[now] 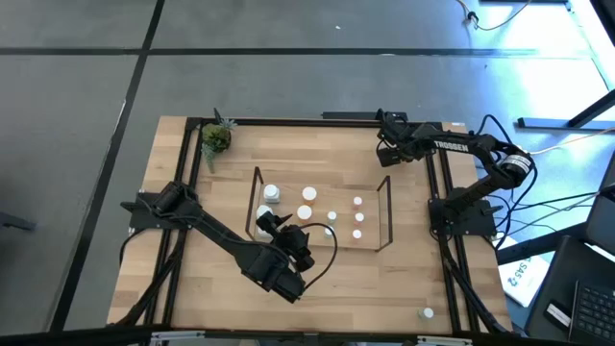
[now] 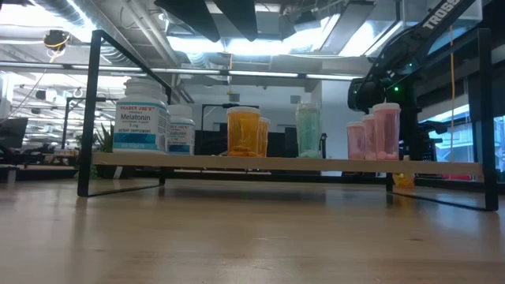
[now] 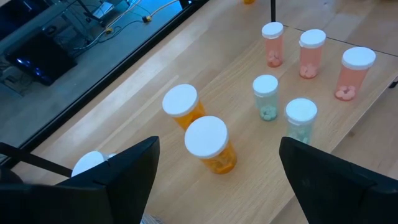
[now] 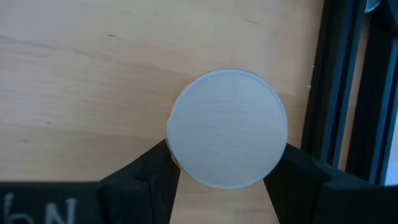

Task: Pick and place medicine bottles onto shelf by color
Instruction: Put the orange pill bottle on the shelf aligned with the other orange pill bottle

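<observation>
The shelf (image 1: 386,192) sits mid-table; on it, 2 white bottles (image 2: 142,122) at 9 o'clock, 2 orange bottles (image 3: 209,144) centrally, 2 teal bottles (image 3: 266,96), and 3 pink bottles (image 3: 311,53) at 3 o'clock; the left gripper (image 3: 214,177) hovers at the shelf's 7 o'clock, fingers spread wide, empty; the right gripper (image 4: 227,180), at the table's 1 o'clock, clamps a white-capped bottle (image 4: 227,127); another bottle (image 1: 426,313) stands at 5 o'clock.

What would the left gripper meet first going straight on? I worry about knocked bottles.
Likely the nearer orange bottle, which stands between the open fingers of the left gripper; depth is unclear.
</observation>
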`<state>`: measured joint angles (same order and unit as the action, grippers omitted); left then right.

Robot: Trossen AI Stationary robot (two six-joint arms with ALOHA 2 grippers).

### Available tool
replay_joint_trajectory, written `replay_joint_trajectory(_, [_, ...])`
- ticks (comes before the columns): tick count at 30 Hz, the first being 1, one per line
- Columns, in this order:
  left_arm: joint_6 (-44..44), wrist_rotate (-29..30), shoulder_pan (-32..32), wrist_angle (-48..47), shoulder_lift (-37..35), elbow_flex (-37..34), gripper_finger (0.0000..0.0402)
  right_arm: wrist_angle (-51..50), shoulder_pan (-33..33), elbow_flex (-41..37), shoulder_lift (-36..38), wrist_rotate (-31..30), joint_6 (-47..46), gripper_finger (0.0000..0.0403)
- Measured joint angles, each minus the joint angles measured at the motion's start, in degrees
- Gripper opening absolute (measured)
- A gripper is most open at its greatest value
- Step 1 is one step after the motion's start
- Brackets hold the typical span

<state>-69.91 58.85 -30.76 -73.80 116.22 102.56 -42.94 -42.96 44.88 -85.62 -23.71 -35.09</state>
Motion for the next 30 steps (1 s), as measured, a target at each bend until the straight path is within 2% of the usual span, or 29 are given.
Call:
replay_joint_trajectory(14, [0.0, 0.0, 0.0, 2.0, 0.0, 0.0, 0.0326, -0.5, 0.1, 0.0, 0.2, 0.3, 2.9, 0.0204])
replay_joint_trajectory(18, [0.0, 0.0, 0.0, 3.1, 0.0, 0.0, 0.0326, -0.5, 0.8, 0.0, 1.0, 0.3, 4.1, 0.0193])
replay_joint_trajectory(22, [0.0, 0.0, 0.0, 3.2, 0.0, 0.0, 0.0326, -0.8, 1.2, 0.0, 4.1, 0.4, 4.1, 0.0178])
replay_joint_trajectory(30, [0.0, 0.0, 0.0, 3.3, 0.0, 0.0, 0.0326, -4.1, 2.4, 0.1, 13.2, 1.3, 3.8, 0.0174])
